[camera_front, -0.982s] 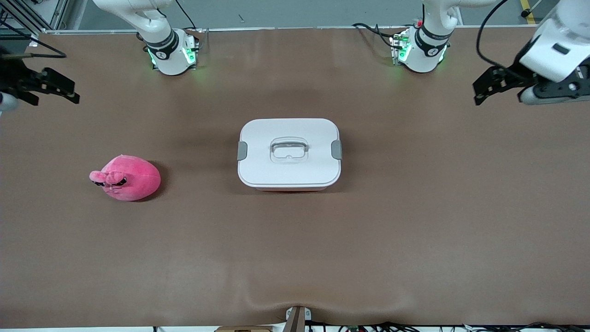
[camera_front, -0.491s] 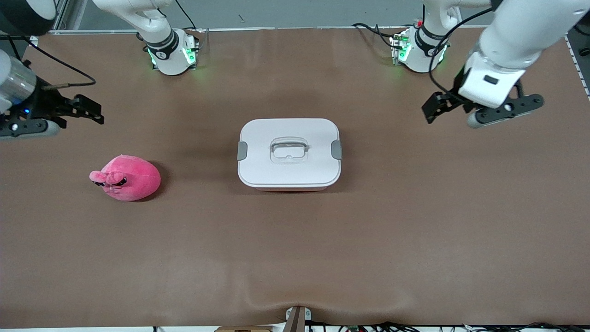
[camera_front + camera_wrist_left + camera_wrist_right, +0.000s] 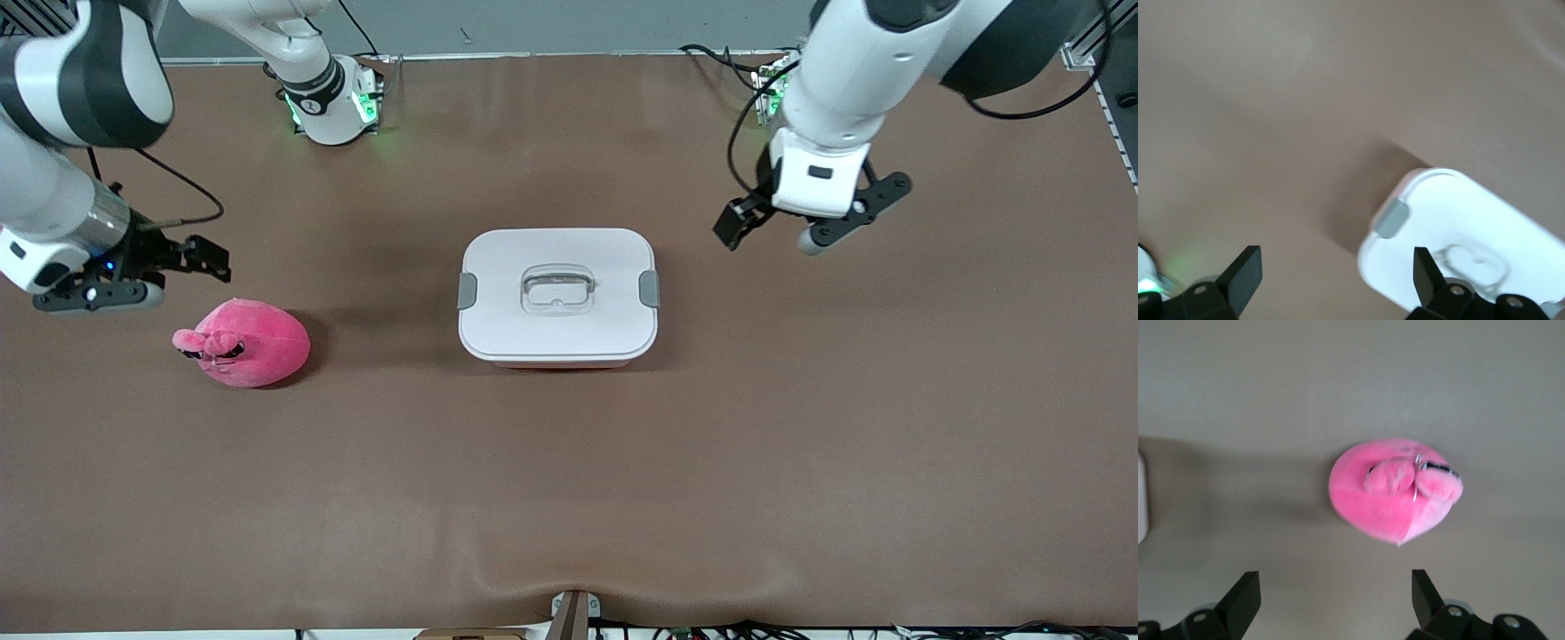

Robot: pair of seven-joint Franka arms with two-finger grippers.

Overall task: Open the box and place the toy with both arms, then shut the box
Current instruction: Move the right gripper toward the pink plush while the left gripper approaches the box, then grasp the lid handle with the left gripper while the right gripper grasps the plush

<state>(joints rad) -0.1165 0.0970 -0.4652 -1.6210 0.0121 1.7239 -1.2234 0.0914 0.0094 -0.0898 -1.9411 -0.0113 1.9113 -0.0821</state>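
Box [image 3: 558,298] sits lidded mid-table, toy [image 3: 244,342] toward my right arm's end; my left tool [image 3: 772,224] hovers spread near its grey clip [image 3: 650,288], my right tool [image 3: 169,262] spread above the toy. Left wrist view shows the clip [image 3: 1392,218] ahead of my spread fingers [image 3: 1243,275], so I should move over the lid's handle. Right wrist view frames the toy [image 3: 1395,489] off-centre, so I should centre first.

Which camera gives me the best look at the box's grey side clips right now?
The front view: both clips show on the shut box. The left wrist view catches one clip whole and part of the other; the right wrist view shows only a white sliver at its edge.

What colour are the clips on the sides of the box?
Grey, both side clips on the white-lidded box; clearest in the front view.
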